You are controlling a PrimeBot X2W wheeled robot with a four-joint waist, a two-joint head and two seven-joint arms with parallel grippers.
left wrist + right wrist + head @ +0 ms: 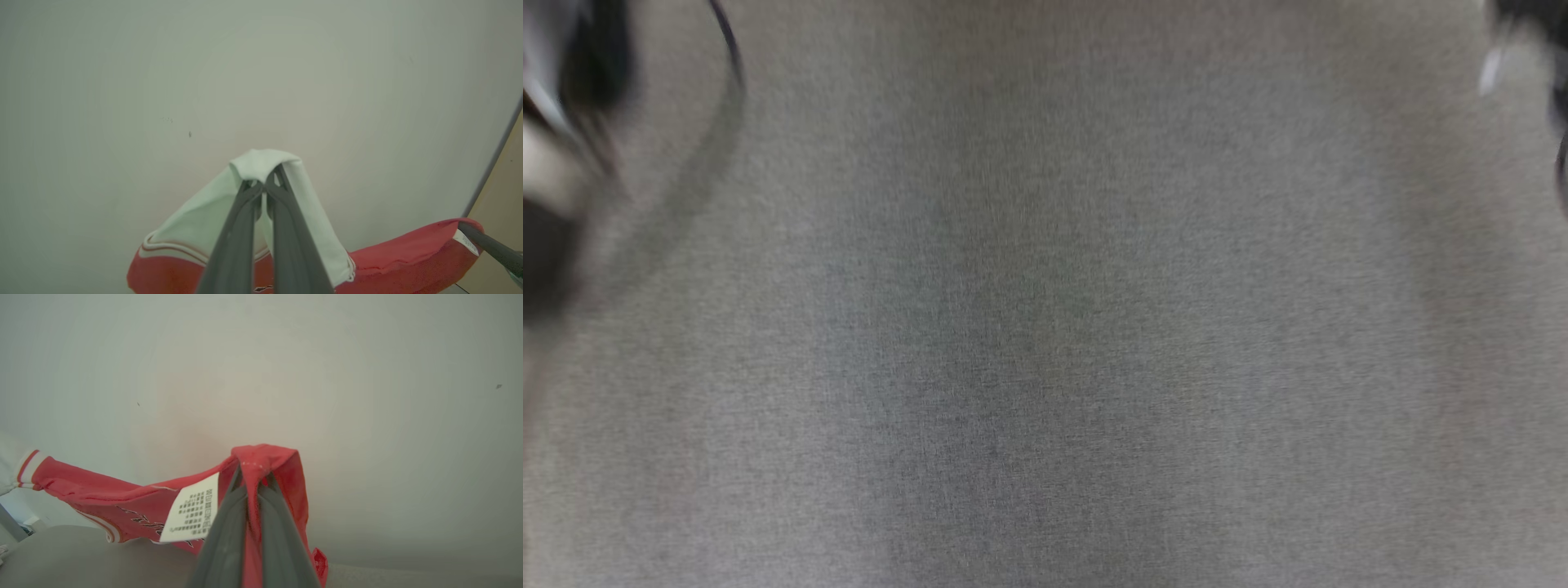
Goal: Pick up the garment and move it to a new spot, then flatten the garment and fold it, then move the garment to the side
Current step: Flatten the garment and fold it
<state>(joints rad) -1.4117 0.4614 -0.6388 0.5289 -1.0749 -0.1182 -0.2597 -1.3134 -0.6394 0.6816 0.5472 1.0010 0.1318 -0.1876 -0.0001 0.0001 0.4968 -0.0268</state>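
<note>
Both claws clamped shut: left gripper (263, 183) on white part, right gripper (253, 473) on red corner of the red-and-white fabric garment (102, 490), strung btwn them over the grey cloth surface (1045, 327). Step: prob. carrying to new spot. Next: lower it, hold tension even, spread flat.

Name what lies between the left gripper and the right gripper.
The garment: the left wrist view shows its red cloth spanning from the left gripper, shut on a white part, to the right gripper.
</note>
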